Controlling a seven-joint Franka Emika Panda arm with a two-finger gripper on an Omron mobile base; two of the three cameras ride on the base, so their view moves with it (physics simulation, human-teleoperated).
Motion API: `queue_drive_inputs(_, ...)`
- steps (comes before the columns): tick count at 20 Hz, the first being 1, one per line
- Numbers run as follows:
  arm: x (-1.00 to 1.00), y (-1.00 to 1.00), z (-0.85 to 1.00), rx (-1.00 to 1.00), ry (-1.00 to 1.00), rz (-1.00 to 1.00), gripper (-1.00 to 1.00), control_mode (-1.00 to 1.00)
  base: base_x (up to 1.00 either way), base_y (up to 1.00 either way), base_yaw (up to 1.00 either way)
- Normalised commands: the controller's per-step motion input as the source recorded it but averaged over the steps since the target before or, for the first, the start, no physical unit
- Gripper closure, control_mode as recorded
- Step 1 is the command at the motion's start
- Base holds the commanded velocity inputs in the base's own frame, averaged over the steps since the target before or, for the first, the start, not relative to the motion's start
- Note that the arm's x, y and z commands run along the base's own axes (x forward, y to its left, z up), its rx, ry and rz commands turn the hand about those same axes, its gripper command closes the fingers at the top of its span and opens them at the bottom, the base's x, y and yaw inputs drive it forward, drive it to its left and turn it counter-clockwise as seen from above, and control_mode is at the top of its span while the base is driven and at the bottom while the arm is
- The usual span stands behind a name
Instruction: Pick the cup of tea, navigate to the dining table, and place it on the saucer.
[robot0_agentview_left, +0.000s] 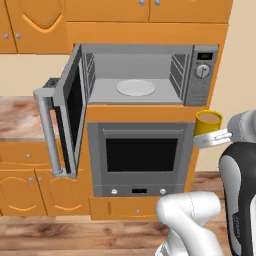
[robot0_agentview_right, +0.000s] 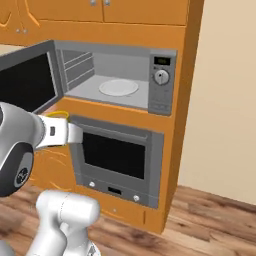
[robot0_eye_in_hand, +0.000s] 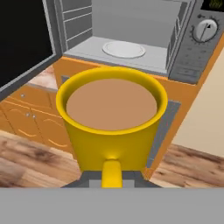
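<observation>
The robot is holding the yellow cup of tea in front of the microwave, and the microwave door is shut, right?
Not quite. The microwave door is swung wide open, which the left base view shows, with the white turntable plate visible inside. The rest is right: the gripper holds the yellow cup of tea in front of the microwave.

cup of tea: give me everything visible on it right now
The cup of tea is a small yellow cylindrical mug, glossy, filled near the brim with opaque brown liquid. Its handle points toward the hand camera, and the gripper is shut on it there. It sits upright and level, held in the air in front of the open microwave, lower than its floor, clear of the cabinets. Nothing else touches it.
</observation>
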Motion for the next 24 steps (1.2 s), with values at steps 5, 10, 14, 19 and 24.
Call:
queue_drive_inputs(5,0.00,0.00,0.00,0.00,0.00,0.00,1.00,1.00,-0.19,-0.07,0.70)
queue_drive_inputs(10,0.00,0.00,0.00,0.00,0.00,0.00,1.00,1.00,-0.11,-0.02,0.77)
queue_drive_inputs(14,0.00,0.00,0.00,0.00,0.00,0.00,1.00,1.00,-0.06,-0.07,0.73)
queue_drive_inputs(19,0.00,0.00,0.00,0.00,0.00,0.00,1.00,1.00,-0.03,-0.08,0.61)
queue_drive_inputs(24,0.00,0.00,0.00,0.00,0.00,0.00,1.00,1.00,-0.26,-0.01,0.64)
